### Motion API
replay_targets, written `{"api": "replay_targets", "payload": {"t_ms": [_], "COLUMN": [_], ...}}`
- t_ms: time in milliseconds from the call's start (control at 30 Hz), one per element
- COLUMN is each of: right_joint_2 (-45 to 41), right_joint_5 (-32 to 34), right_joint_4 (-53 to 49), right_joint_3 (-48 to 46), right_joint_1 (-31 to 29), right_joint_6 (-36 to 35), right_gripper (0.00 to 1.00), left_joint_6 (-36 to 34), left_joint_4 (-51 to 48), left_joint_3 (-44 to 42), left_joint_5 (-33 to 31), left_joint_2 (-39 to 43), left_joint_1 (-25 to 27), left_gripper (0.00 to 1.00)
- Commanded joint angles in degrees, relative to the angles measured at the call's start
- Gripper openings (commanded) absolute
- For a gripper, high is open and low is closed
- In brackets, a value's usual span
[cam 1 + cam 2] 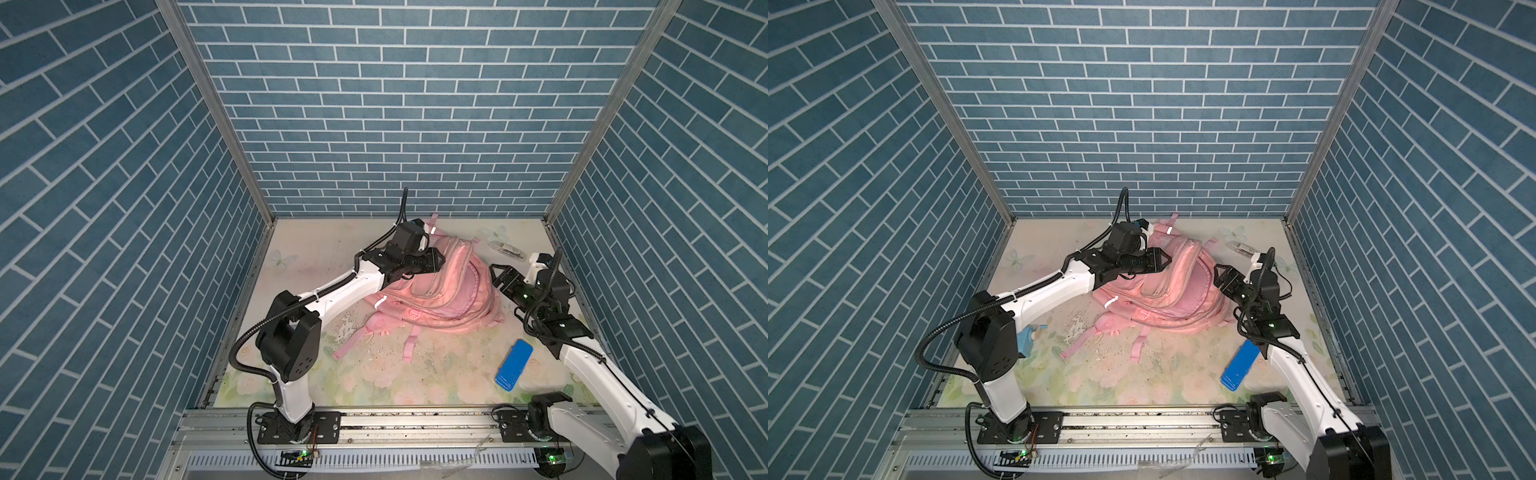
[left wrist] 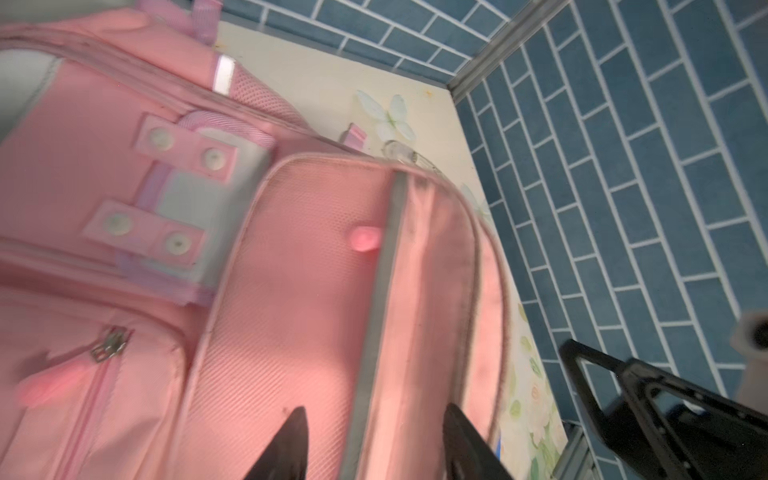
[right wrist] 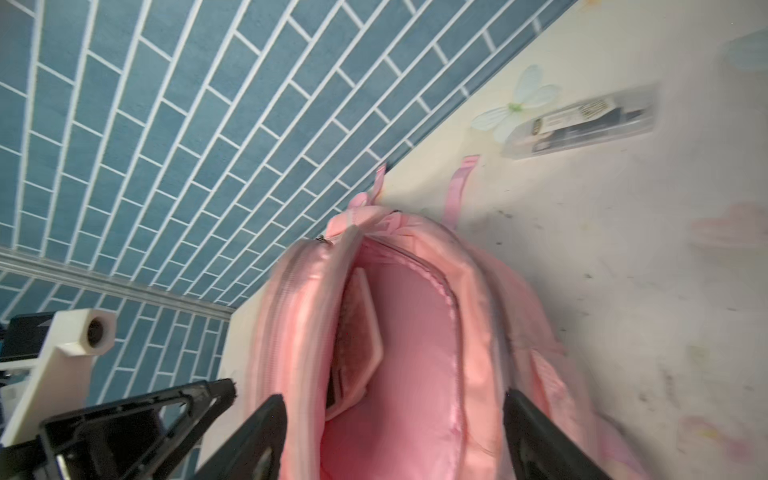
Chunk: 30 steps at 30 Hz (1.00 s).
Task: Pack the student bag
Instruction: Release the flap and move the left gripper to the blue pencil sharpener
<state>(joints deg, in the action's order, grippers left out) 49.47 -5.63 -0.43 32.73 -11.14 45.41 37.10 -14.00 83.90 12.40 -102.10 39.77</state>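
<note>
In both top views the student bag (image 1: 449, 291) (image 1: 1175, 291) lies on the floral desk (image 1: 415, 374), between the left pincer (image 1: 434, 259) over its far left corner and the right pincer (image 1: 500, 276) just beside its right side.

Left wrist view: the left pincer (image 2: 376, 440) is released, its jaws spread over the bag's fabric.

Right wrist view: the right pincer (image 3: 395, 419) is released, its jaws wide before the bag's open mouth.

No writing can be read anywhere. The clear plastic case (image 3: 582, 120), at two o'clock from the student bag (image 1: 440, 291), carries a printed label, too blurred to read.
</note>
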Motion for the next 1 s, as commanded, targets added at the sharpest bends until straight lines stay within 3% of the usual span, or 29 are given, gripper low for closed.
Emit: {"api": "replay_targets", "payload": {"t_ms": [0,100,200,367,500,800,967], "right_joint_2": [-4.46,-7.09,-8.16,-7.3,-6.1,-4.57,-2.23], "right_joint_5": [5.63,7.42,7.63,7.0,7.01,8.99,7.17], "right_joint_4": [-9.47,-12.04,-11.71,-9.17,-8.94,-8.26,-7.14], "right_joint_3": [-0.88,-0.76,-0.96,-0.41,2.0,4.65,4.04], "right_joint_1": [1.15,1.82,2.0,2.08,2.06,2.17,2.17], "right_joint_6": [-6.04,-8.1,-9.71,-14.03,-18.93,-23.36,-23.44], "right_gripper": [0.83,0.83,0.83,0.82,0.82,0.84,0.84], "left_joint_6": [-3.06,-5.18,-6.04,-5.79,-3.48,-6.09,-5.63], "left_joint_4": [-6.8,-12.63,-17.1,-23.59,-24.66,-30.38,-32.69], "left_joint_3": [0.01,-0.46,-2.16,-6.15,-13.33,-24.76,-28.59], "left_joint_5": [-7.1,-10.11,-11.94,-11.53,-7.45,-8.97,-14.38], "left_joint_2": [4.99,8.28,12.06,16.94,21.99,28.86,32.07], "left_joint_1": [-0.05,-1.41,-3.9,-12.33,-21.9,-41.61,-47.51], "left_gripper": [0.67,0.73,0.87,0.86,0.86,0.87,0.86]}}
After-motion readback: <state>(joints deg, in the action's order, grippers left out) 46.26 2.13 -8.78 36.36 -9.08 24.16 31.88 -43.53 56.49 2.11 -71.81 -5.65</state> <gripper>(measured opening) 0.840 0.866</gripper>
